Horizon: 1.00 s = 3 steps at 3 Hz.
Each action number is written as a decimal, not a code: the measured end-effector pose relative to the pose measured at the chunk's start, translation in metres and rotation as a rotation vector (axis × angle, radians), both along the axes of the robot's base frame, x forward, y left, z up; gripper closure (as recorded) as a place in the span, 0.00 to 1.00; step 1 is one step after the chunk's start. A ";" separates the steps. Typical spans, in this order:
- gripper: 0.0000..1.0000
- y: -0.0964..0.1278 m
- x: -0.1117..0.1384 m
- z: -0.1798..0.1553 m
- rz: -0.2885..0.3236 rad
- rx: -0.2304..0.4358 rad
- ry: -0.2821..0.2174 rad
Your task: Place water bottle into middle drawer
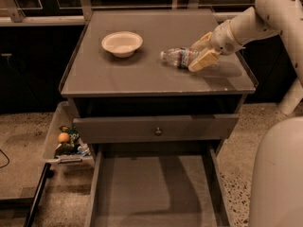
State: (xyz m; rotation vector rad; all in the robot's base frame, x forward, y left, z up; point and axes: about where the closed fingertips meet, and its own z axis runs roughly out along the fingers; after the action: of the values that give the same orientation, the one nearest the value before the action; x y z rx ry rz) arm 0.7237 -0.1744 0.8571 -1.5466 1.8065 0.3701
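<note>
The water bottle lies on its side on the cabinet top, cap pointing left. My gripper reaches in from the right at the bottle's base end. It is half open and closing, with one pale finger behind the bottle and one finger in front of it. The middle drawer is pulled out below and its flat grey floor is bare.
A white bowl sits on the cabinet top to the left of the bottle. A shut drawer front with a small round knob is above the open drawer. A clear bin of snacks stands on the floor at the left. My white arm fills the right side.
</note>
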 end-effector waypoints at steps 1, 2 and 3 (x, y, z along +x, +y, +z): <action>0.66 0.000 0.000 0.000 0.000 0.000 0.000; 0.88 0.000 0.000 0.000 0.000 0.000 0.000; 1.00 0.000 0.000 0.000 0.000 0.000 0.000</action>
State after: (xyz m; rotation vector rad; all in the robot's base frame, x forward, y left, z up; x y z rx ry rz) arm 0.7237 -0.1743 0.8570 -1.5469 1.8065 0.3703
